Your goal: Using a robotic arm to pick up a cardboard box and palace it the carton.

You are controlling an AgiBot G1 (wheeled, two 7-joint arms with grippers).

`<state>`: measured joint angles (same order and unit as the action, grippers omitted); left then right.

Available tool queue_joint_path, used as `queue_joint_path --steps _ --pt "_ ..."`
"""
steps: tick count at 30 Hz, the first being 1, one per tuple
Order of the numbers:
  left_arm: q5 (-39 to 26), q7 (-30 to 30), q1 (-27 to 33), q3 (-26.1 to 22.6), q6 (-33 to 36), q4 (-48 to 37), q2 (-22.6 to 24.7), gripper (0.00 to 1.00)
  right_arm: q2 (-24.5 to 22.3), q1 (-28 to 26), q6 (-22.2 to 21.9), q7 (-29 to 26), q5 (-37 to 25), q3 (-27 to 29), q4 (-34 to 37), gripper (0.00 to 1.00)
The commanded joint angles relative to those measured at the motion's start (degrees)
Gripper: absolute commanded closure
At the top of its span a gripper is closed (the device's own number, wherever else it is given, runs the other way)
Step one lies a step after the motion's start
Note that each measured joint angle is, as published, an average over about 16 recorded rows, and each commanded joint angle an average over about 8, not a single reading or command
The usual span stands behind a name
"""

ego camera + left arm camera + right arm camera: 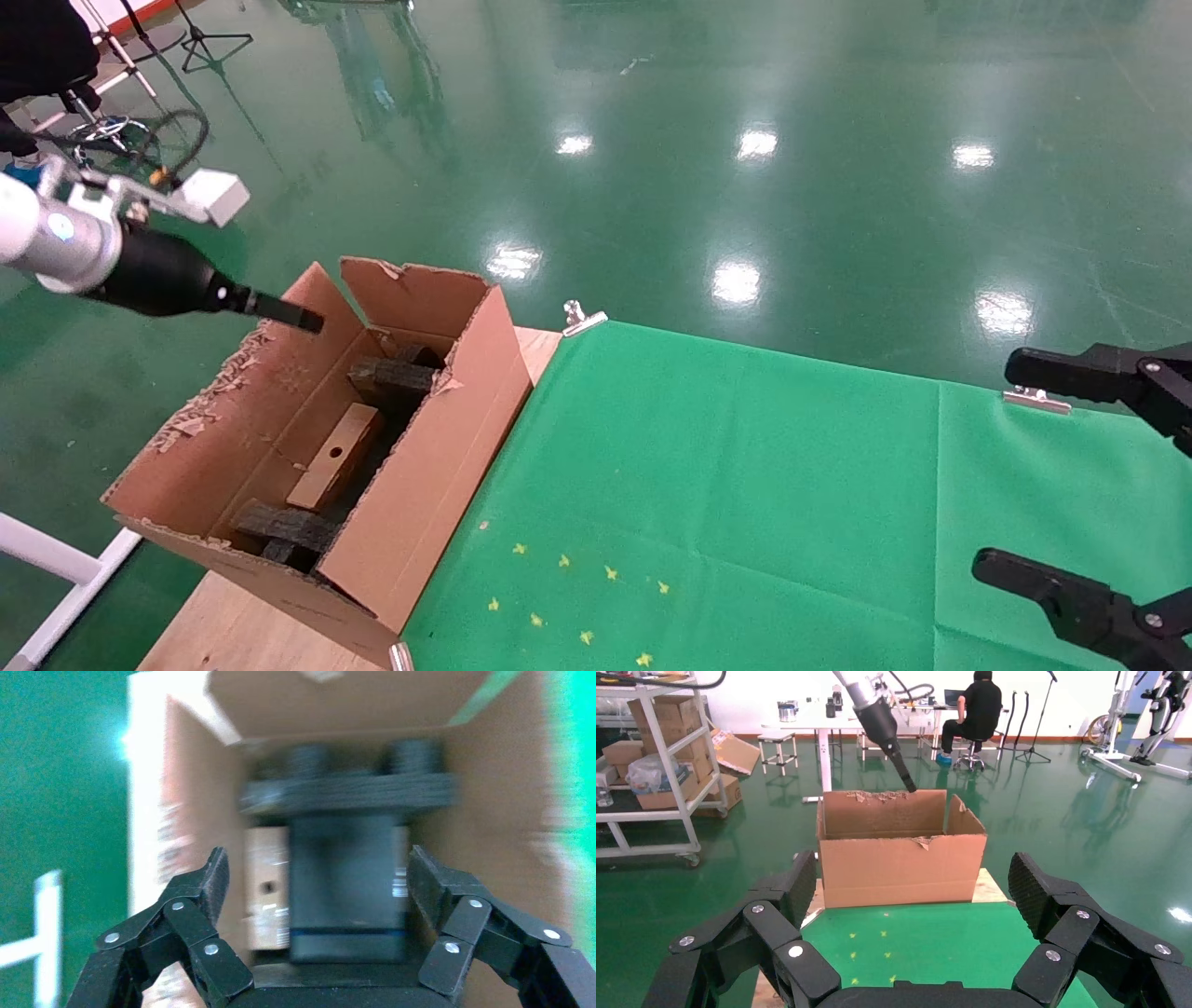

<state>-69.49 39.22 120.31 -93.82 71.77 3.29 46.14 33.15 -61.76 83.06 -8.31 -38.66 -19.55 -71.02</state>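
The carton (438,466) stands open at the table's left end, with ragged edges and dark foam blocks (391,376) inside. The small cardboard box (333,458) lies flat on the carton's floor between the foam blocks, its round hole showing. The left robotic arm (65,242) reaches in from the left. Its left gripper (307,320) hovers above the carton's far end, open and empty. In the left wrist view the left gripper (320,881) is spread over the carton's inside, with the cardboard box (266,885) below, partly behind a dark block. My right gripper (1043,466) is open and empty at the right.
A green cloth (745,485) with small yellow star marks (577,587) covers the wooden table (242,624), held by metal clips (582,319). In the right wrist view the right gripper (916,888) faces the carton (902,857) across the cloth. The shiny green floor lies beyond.
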Motion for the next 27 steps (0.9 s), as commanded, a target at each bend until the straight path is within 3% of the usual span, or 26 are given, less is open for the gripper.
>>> queue_joint_path --steps 1,7,16,27 --pt "1.1 -0.9 2.1 0.7 2.7 1.3 -0.7 0.0 0.0 0.0 0.0 0.0 0.0 0.0 0.0 0.0" --pt "1.5 -1.1 3.9 0.9 6.6 3.4 -1.2 0.0 0.0 0.0 0.0 0.0 0.0 0.0 0.0 0.0" --pt "1.9 -1.6 2.2 2.3 5.7 4.0 -1.3 0.0 0.0 0.0 0.0 0.0 0.0 0.0 0.0 0.0" --pt "6.0 -5.9 -7.5 14.3 7.1 14.6 -2.9 0.0 0.0 0.0 0.0 0.0 0.0 0.0 0.0 0.0"
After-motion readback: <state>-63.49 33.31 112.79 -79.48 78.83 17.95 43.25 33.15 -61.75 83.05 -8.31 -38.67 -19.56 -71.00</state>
